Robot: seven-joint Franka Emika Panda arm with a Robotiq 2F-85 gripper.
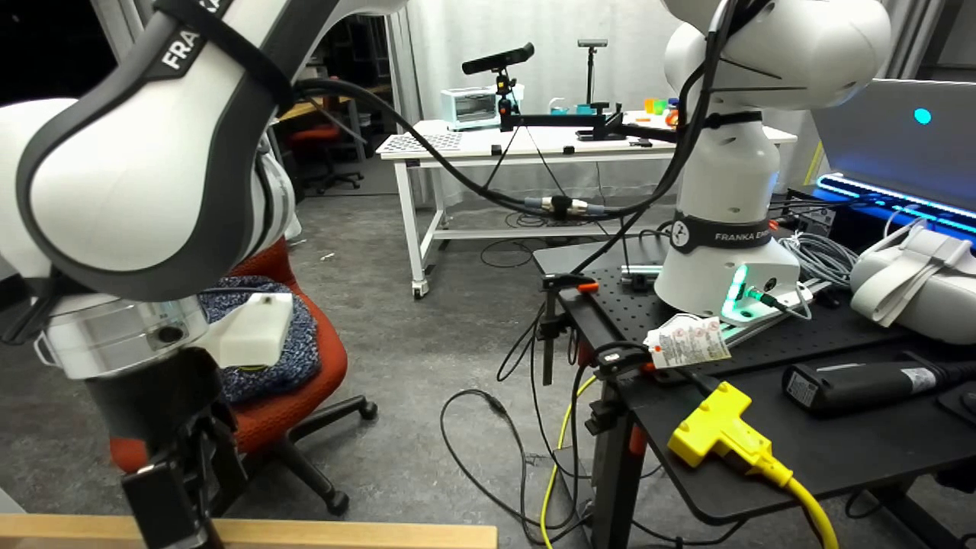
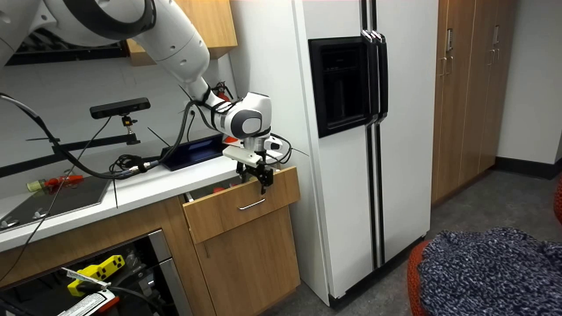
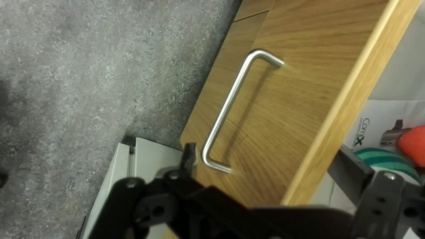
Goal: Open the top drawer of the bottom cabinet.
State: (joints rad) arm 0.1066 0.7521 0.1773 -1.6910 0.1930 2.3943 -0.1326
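Pincer (image 3: 269,159) astride drawer (image 3: 352,99); Comix lettering (image 3: 363,131): wrist view only.

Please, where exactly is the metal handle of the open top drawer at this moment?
In the wrist view, the handle is near the centre, on the wooden front of the top drawer, left of its pale rim.

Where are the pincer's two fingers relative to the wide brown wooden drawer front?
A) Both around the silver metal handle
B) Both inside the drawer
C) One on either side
C: the wrist view shows the black pincer open, with one finger inside the wooden drawer and the other finger outside its front.
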